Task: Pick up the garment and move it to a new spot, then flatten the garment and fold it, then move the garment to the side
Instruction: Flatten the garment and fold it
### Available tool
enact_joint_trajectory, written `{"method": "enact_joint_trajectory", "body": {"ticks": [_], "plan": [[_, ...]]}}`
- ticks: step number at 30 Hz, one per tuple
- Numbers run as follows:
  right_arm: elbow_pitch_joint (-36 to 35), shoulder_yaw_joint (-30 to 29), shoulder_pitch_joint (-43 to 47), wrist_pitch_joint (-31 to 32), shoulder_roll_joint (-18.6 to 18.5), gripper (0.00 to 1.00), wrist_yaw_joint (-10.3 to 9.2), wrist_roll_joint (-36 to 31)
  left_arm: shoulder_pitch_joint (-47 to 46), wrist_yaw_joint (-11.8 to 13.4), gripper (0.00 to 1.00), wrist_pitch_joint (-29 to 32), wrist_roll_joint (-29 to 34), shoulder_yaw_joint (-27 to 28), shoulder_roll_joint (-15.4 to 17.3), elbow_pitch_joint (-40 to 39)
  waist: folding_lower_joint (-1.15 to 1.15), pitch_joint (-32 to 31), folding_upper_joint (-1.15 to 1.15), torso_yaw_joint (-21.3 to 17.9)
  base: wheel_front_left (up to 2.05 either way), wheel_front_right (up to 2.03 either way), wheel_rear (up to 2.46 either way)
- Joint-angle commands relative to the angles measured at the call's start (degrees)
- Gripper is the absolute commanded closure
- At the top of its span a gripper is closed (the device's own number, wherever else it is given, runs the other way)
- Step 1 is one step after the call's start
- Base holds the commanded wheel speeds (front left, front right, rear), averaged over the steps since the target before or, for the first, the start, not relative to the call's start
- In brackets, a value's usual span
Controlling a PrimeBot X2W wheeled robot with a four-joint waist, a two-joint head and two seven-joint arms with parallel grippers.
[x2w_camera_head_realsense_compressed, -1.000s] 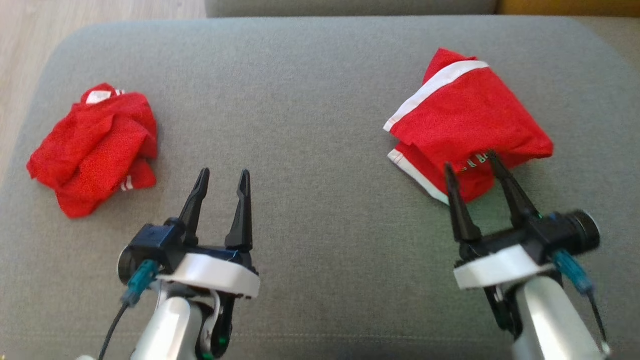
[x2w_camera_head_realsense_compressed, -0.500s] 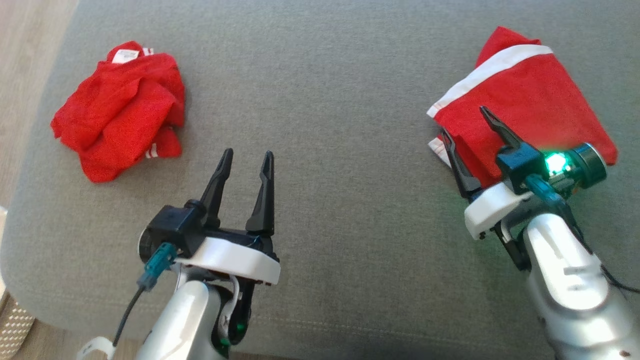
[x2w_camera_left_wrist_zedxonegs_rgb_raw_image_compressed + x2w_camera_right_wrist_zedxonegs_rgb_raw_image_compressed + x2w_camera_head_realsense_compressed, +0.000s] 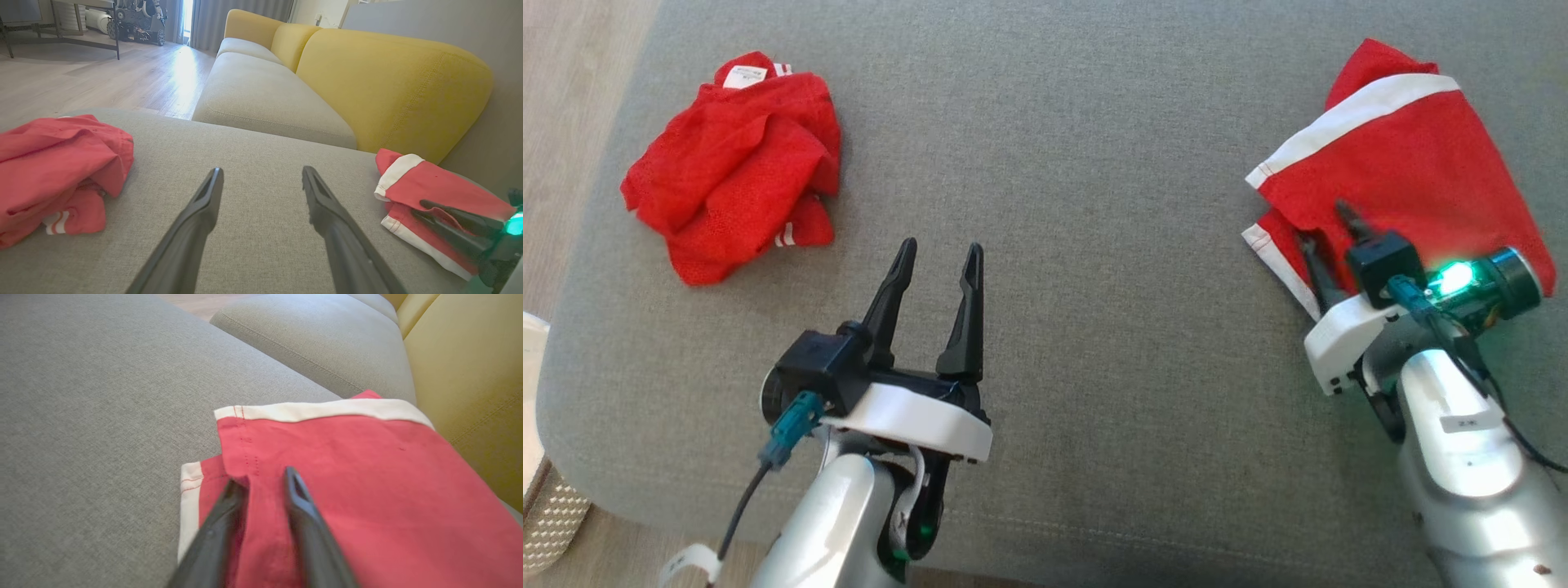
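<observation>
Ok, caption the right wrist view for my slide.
The right gripper straddles a raised fold of the red, white-trimmed cloth garment on the grey fabric cushion.

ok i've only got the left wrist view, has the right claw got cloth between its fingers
observer: yes, the right wrist view shows the right claw straddling a raised fold of the folded garment near its white-banded corner; pinched or not, can't tell
operator: does the crumpled one have a label
observer: head view shows a white label at the far edge of the crumpled garment
operator: anything on the floor by the robot
observer: a pale dotted object by the near left corner of the cushion
</observation>
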Motion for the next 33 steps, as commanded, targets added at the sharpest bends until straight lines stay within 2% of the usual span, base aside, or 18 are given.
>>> {"method": "enact_joint_trajectory", "body": {"ticks": [1,5,11,16,20,23,27,33], "plan": [[-0.9,0.7,-1.7,0.0,0.7,1.0,-0.04,-0.4,-1.8,0.2,0.0,-0.3,-0.1,1.6,0.2,-1.5,0.0,-0.1,0.0,0.0,0.0,0.0,0.0],[-0.6,1.4,-2.4,-2.1,1.8,1.0,-0.04,0.2,-1.9,0.2,0.0,-0.3,-0.2,1.2,0.1,-1.4,0.0,-0.4,0.0,0.0,0.0,0.0,0.0],[-1.2,5.6,-4.2,-6.3,3.5,1.0,-0.04,3.1,-1.5,-0.1,0.0,-0.3,-0.5,0.4,0.1,-0.5,0.0,-2.5,0.0,0.4,0.0,0.0,0.0],[-3.6,12.5,-8.5,-9.5,5.3,1.0,-0.04,10.6,-0.2,-0.3,0.0,-0.3,-1.0,-0.4,0.1,0.1,0.0,-5.7,0.0,0.9,0.0,0.0,0.0],[-9.0,16.9,-13.5,-11.9,5.6,1.0,-0.04,16.6,1.4,-0.3,0.0,-0.3,-1.3,-1.0,0.1,0.5,0.0,-8.1,0.0,1.2,0.0,0.0,0.0],[-12.8,15.5,-16.3,-12.5,5.3,1.0,-0.04,19.6,2.3,0.0,0.0,-0.3,-1.5,-0.8,0.1,0.1,0.0,-8.8,0.0,1.1,0.0,0.0,0.0],[-14.9,10.7,-17.4,-12.6,3.2,1.0,-0.04,21.8,2.8,0.1,0.0,-0.3,-1.6,-0.2,0.1,-0.5,0.0,-8.0,0.0,0.7,0.0,0.0,0.0],[-11.1,0.1,-11.5,-9.6,-2.5,1.0,-0.04,22.9,1.7,0.1,0.0,-0.3,-1.5,-0.1,0.1,-1.2,0.0,-5.1,0.0,-0.3,0.0,0.0,0.0]]}}
